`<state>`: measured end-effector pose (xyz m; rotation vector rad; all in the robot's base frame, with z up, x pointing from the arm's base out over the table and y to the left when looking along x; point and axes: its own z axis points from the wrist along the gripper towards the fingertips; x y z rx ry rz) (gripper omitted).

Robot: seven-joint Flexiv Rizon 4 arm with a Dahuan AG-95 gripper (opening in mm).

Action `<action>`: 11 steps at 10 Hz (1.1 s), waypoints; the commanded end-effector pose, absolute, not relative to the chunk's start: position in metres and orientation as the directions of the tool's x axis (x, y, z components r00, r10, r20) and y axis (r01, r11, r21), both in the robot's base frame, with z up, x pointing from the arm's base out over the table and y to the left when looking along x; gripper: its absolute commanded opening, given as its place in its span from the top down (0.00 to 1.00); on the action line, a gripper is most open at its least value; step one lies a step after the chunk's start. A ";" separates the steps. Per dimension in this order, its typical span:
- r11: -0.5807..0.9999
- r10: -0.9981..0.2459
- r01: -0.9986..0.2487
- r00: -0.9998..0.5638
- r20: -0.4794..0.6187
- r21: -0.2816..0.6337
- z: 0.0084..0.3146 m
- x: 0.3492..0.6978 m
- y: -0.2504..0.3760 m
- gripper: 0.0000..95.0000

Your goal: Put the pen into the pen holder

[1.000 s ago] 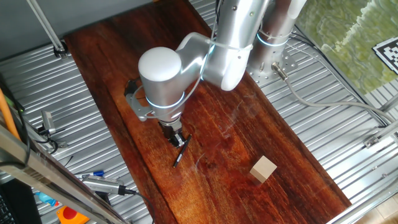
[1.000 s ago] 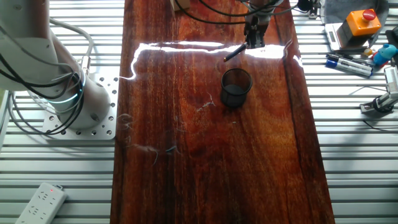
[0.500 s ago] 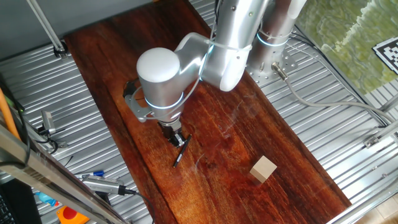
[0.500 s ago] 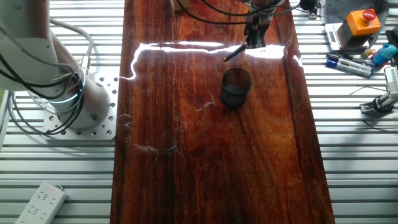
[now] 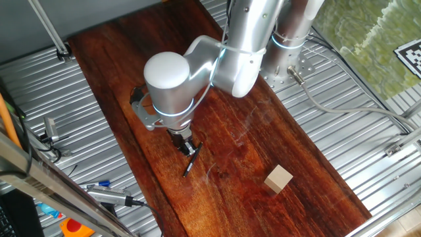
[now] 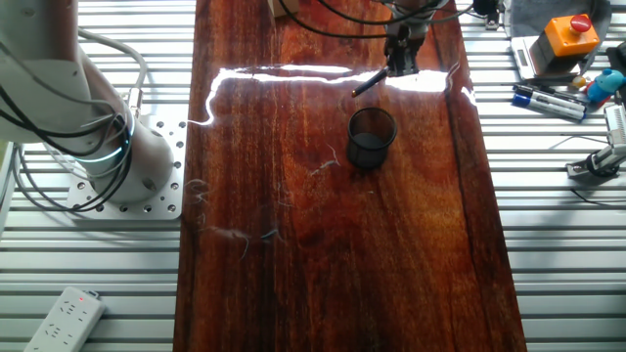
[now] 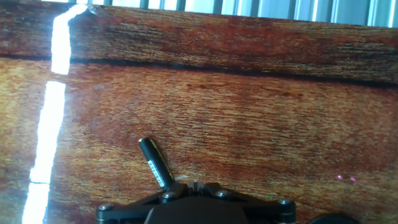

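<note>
Fingers point(image 5: 189, 146) of your gripper point(image 5: 190, 150) are closed on the pen point(image 5: 191, 160), clamping it near one end; you can see the black shaft slant away from them toward the table's point(image 5: 112, 59) near edge in one fixed view, its free end low over the dark wood, though whether it touches the surface you cannot tell; in the hand view the pen point(image 7: 156, 162) sticks out up and to the left from between the pads, its blunt black end clear of the wood grain; in the other fixed view the gripper point(image 6: 399, 65) hangs over the bright glare stripe, with the pen point(image 6: 369, 82) angled down-left from it; your pen holder point(image 6: 372, 136) stands upright just beyond the pen's free end, near the fingers but apart from them, its dark hollow showing; a tan wooden cube point(image 5: 279, 179) sits well off to the fingers' side.
</note>
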<state>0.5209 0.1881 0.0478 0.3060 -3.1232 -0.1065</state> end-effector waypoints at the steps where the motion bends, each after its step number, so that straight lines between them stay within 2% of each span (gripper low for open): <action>1: 0.960 -0.267 -0.264 -0.964 0.017 0.088 0.048 0.521 0.189 1.00; 11: 0.940 -0.332 -0.326 -0.941 0.057 0.100 0.044 0.519 0.193 1.00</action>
